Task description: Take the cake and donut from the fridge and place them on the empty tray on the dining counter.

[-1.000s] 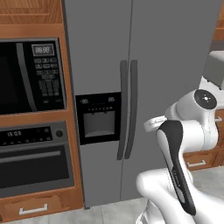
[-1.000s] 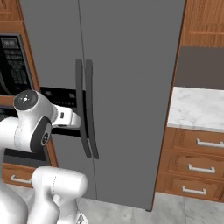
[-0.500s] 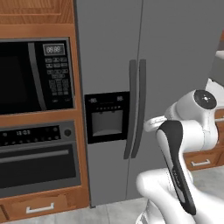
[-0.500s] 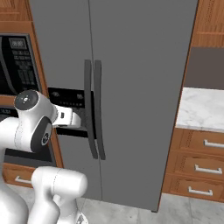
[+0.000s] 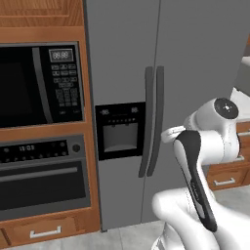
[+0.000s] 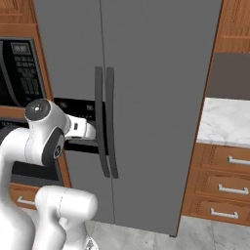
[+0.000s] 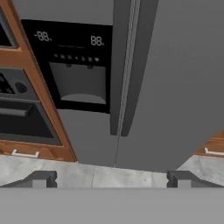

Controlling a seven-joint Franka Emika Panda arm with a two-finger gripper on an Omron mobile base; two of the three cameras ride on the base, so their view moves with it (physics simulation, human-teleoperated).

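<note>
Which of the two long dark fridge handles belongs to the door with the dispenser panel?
Start at the tall grey two-door fridge between the wooden oven cabinet and the drawers. Two long dark vertical handles meet at its centre seam. The left handle sits directly beside the black water-dispenser panel; the right handle borders plain grey door.

You were in a home kitchen. A tall grey fridge (image 5: 161, 97) with two doors and a black dispenser panel (image 5: 119, 129) stood between wooden cabinets. On its left you had a built-in microwave (image 5: 41, 85) above an oven (image 5: 44, 178). On its right a marble worktop (image 6: 227, 119) lay over wooden drawers (image 6: 222, 180).
</note>
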